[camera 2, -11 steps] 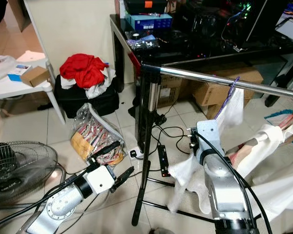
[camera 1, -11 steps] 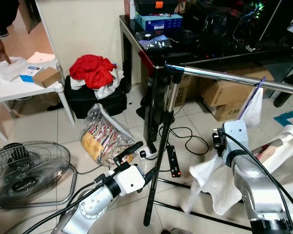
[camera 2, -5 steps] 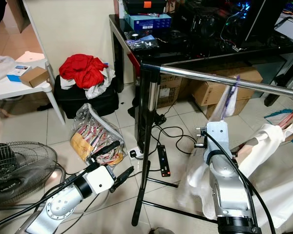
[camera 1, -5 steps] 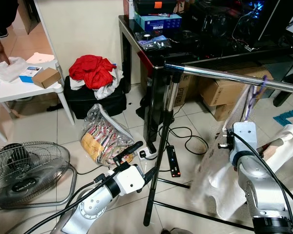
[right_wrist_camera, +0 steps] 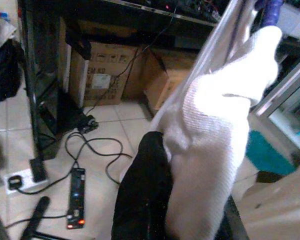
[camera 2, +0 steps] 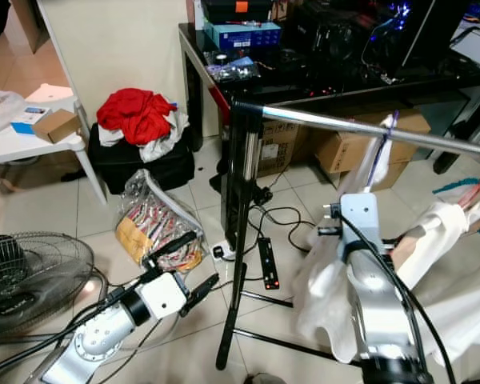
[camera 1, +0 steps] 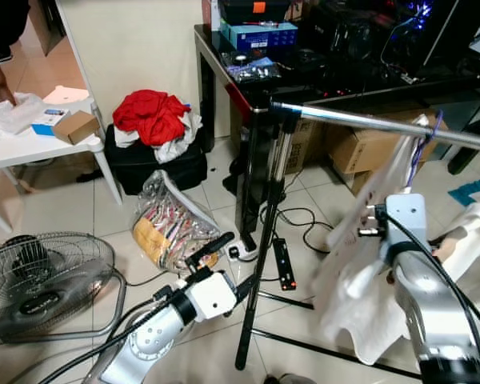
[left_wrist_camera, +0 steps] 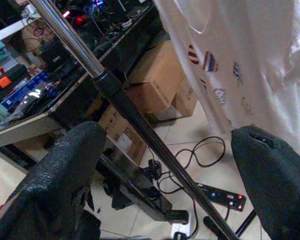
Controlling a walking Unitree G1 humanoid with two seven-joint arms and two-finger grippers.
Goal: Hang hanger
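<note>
At the rail: purple hanger (camera 1: 420, 149) is sitting with its hook at the chrome rail (camera 1: 368, 122), white garment (camera 1: 368, 264) draping below it toward the floor.
Right gripper (right_wrist_camera: 190, 165): fingers are pinching the white garment just under the hanger; one black finger (right_wrist_camera: 142, 195) is showing against the cloth.
Left gripper (camera 1: 224, 264): is idling low beside the rack pole (camera 1: 260, 256), fingers spread apart and empty.
Hook seat: blurred, cannot tell if it is fully over the rail.
Risk 1: if the hook is only resting on the edge, letting go is likely sending hanger and garment down to the tiles.
Risk 2: cloth is bunching around the fingers, so pulling away could be dragging the garment, or the hanger, off the rail.
Risk 3: rack is standing on a thin tripod base; a sideways tug on the rail may be tipping it toward the black bench (camera 1: 304, 64).
Risk 4: garment hem is hanging near the power strip (camera 1: 282, 264) and cables, possible snag.
</note>
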